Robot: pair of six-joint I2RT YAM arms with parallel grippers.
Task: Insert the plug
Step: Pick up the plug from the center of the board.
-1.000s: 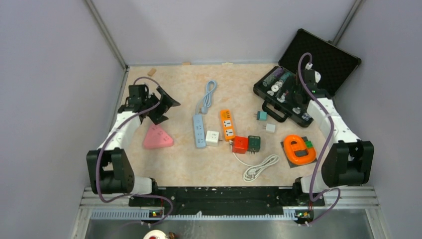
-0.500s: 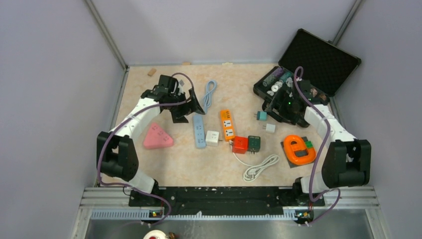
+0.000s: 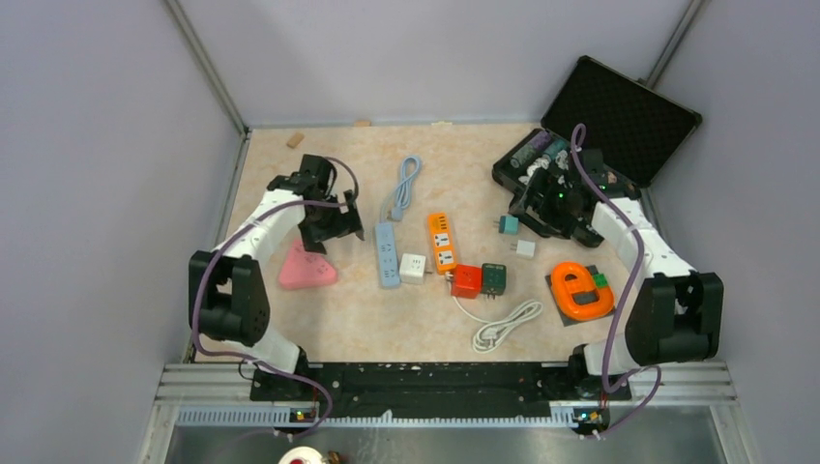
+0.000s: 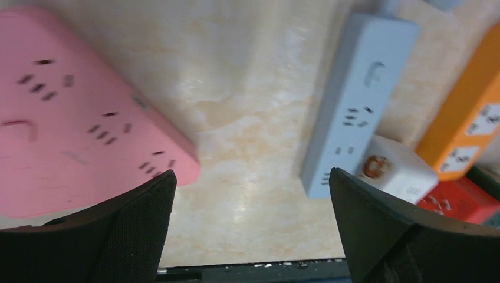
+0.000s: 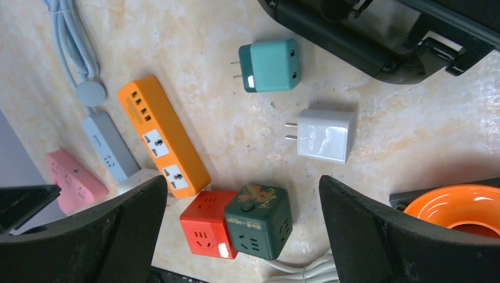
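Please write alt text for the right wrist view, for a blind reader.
The open right gripper frames a teal adapter and a white adapter on the table. Left of them lies an orange power strip; below, a red cube socket and a green cube socket.

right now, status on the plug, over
Left gripper open, empty, between pink triangular power strip and light blue power strip. Right gripper open, empty, near white plug adapter and teal plug adapter. Both plugs loose, unobstructed.

The triangular socket (image 3: 307, 266) lies left of the long power strip (image 3: 388, 253); a plug adapter (image 3: 509, 225) lies just beside the case (image 3: 629, 111), far right.
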